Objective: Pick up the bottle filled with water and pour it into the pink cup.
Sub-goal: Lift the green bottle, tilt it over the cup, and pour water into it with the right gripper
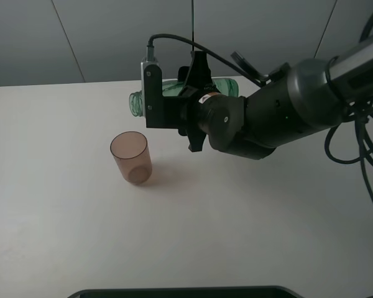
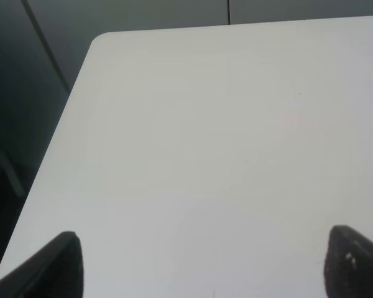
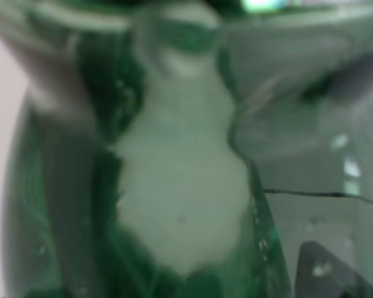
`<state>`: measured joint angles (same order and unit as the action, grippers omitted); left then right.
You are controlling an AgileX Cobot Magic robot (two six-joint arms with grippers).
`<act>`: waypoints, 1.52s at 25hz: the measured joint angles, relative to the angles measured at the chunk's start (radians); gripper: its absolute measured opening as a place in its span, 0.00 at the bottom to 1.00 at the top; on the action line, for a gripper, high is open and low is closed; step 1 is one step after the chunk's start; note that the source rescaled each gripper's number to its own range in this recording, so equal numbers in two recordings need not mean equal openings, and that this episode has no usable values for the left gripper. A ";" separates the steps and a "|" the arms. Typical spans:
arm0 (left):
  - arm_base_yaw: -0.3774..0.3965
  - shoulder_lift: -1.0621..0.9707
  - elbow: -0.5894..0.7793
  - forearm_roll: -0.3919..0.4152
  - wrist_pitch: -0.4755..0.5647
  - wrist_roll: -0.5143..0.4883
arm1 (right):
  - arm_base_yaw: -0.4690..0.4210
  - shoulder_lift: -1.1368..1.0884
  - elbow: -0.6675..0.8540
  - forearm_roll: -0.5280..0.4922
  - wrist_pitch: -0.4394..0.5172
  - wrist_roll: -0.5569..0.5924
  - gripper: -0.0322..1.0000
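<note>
Exterior high: my right tool (image 1: 196, 96) pinches the bottle (image 1: 138, 102), level near the pink cup (image 1: 131, 157); pouring step, so next I'd tip its mouth lower.

Desk (image 1: 62, 236) lay bare front & left, wide room to pass, pink cup (image 1: 131, 158) stood alone left of ctr, right arm (image 1: 286, 105) w/ tipped bottle (image 1: 135, 103) barred space behind cup & toward right edge
</note>
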<state>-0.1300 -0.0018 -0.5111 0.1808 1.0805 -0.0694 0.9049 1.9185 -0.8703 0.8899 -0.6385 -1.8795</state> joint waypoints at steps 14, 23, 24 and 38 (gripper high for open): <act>0.000 0.000 0.000 0.000 0.000 0.000 | 0.000 0.000 0.000 0.023 0.000 -0.084 0.03; 0.000 0.000 0.000 0.000 0.000 0.000 | 0.000 0.000 0.000 0.035 0.000 -0.118 0.03; 0.000 0.000 0.000 0.000 0.000 0.000 | 0.000 0.000 0.000 0.037 0.000 -0.118 0.03; 0.000 0.000 0.000 0.000 0.000 0.000 | 0.000 0.000 0.000 0.037 0.000 -0.174 0.03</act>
<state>-0.1300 -0.0018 -0.5111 0.1808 1.0805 -0.0694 0.9049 1.9185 -0.8703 0.9273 -0.6385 -2.0532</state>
